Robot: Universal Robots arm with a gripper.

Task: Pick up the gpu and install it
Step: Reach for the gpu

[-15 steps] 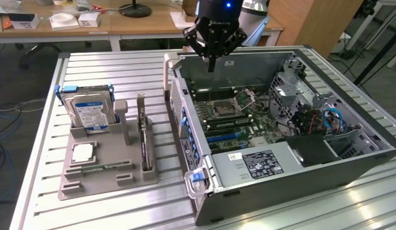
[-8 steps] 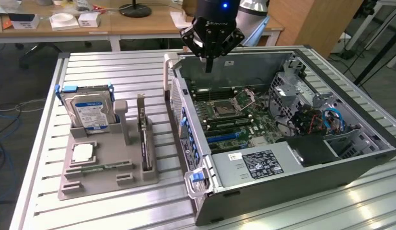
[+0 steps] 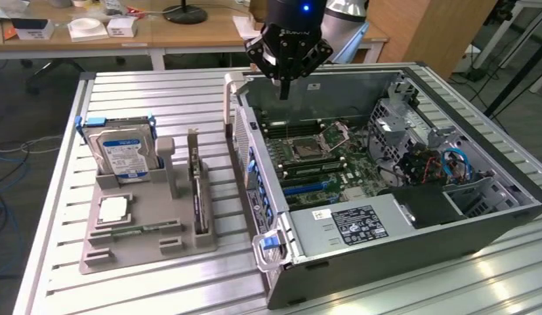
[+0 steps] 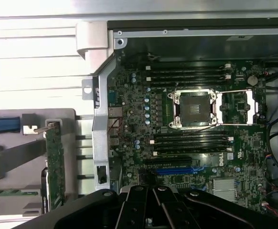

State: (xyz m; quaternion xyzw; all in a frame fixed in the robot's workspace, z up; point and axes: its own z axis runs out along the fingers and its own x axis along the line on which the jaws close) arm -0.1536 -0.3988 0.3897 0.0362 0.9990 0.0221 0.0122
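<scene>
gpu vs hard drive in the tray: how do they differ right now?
The gpu is a thin dark card; the hard drive is a boxy silver block with a blue-white label. The gpu stands on its long edge nearest the case; the hard drive stands farther off. Both sit upright in the grey tray.

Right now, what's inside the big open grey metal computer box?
The grey metal computer case holds a green circuit board with a square silver processor socket, blue cables and a labelled grey power supply box. Whatever lies under that box is covered.
</scene>
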